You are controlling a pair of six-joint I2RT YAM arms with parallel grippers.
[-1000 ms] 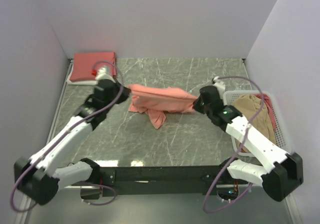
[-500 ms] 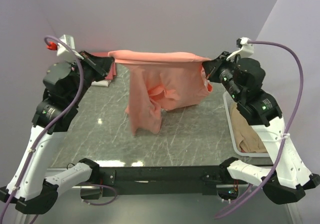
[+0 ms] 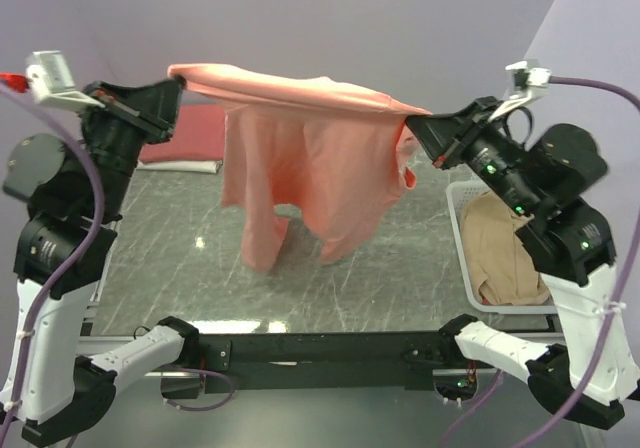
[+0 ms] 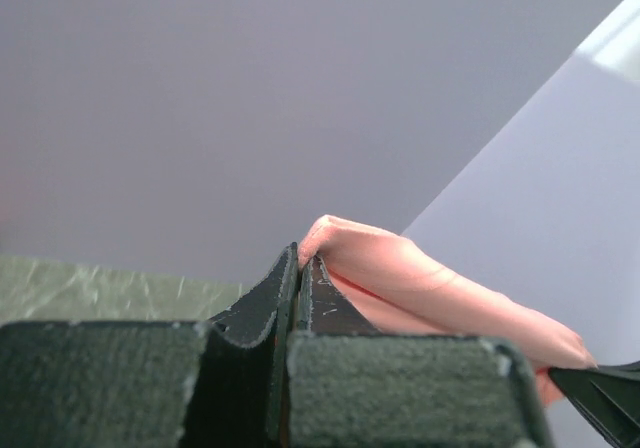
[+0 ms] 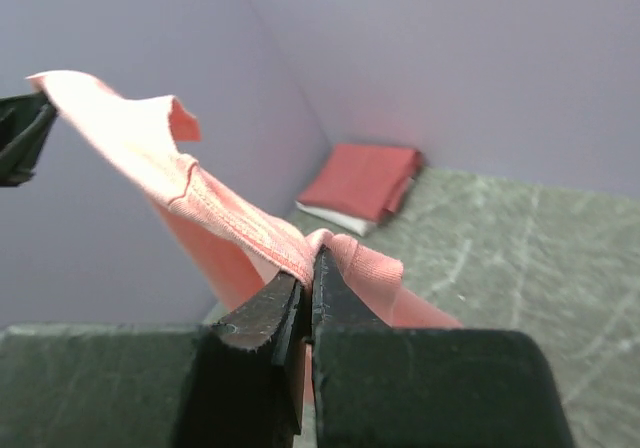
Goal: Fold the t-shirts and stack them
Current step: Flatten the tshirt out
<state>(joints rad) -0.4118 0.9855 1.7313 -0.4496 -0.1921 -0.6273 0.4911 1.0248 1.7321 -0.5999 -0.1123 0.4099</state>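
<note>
A salmon-pink t-shirt (image 3: 310, 158) hangs in the air, stretched between both grippers, its lower end near the table. My left gripper (image 3: 178, 81) is shut on its left top corner, seen in the left wrist view (image 4: 300, 258) with the pink cloth (image 4: 420, 288) pinched. My right gripper (image 3: 410, 123) is shut on the right top corner, seen in the right wrist view (image 5: 312, 258) with the pink hem (image 5: 220, 203) running off left. A stack of folded shirts (image 3: 190, 133), pink on top of a white one, lies at the back left; it also shows in the right wrist view (image 5: 365, 180). A tan-beige shirt (image 3: 505, 243) lies in the basket.
A white lattice basket (image 3: 462, 258) stands at the table's right edge. The table is dark marble (image 3: 400, 278). Purple walls close in on three sides.
Both grippers have lifted the pink shirt from the table high into the air and drawn apart. The shirt now hangs spread out instead of lying crumpled.
</note>
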